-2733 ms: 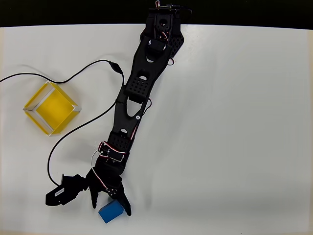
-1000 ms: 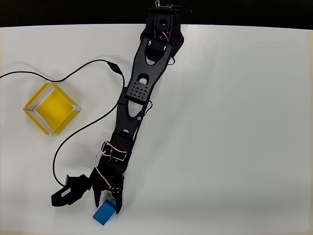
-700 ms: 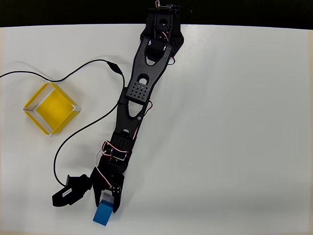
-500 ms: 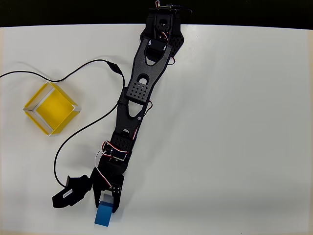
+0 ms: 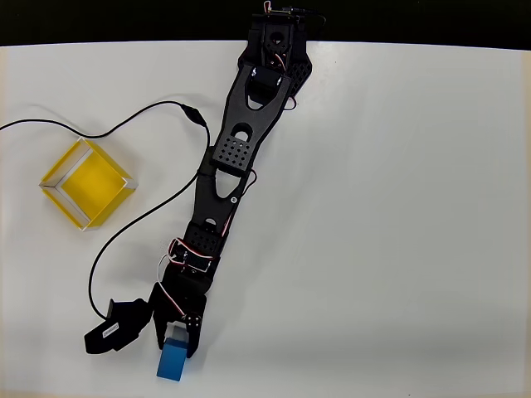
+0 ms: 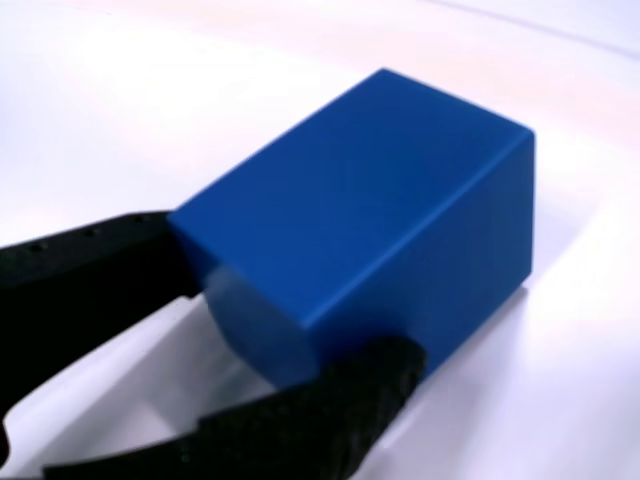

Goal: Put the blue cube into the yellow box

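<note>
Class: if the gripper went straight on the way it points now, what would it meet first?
The blue cube, already between the gripper fingers; beyond it, only bare table toward the picture's bottom edge.

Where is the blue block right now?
The blue cube sits near the bottom edge of the overhead view, pinched between the gripper fingers, far below-right of the yellow box.

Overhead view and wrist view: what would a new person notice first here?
First, the black arm reaching down the white table, its gripper closed on the blue cube near the bottom edge. In the wrist view the cube looms large between the fingers. The yellow box sits far left, empty.
</note>
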`<state>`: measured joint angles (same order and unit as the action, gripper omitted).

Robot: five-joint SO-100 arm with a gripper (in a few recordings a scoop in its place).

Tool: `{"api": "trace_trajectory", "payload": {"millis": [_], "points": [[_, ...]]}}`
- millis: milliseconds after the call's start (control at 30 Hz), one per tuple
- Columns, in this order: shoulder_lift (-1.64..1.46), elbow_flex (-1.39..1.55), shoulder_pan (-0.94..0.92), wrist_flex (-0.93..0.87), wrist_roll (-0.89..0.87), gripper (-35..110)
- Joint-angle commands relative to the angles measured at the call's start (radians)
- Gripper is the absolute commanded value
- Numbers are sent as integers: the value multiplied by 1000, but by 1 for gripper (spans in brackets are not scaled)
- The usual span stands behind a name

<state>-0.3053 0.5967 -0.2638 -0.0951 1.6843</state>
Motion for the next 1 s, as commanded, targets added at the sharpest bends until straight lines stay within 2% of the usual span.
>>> {"api": "trace_trajectory", "payload": {"millis": [0, 333, 733, 967], "points": [[-383, 71, -51, -49, 14, 17], [-736, 373, -140, -176, -43, 17], [-1358, 1012, -295, -281, -112, 17], [-1672, 1284, -382, -318, -97, 17]]}}
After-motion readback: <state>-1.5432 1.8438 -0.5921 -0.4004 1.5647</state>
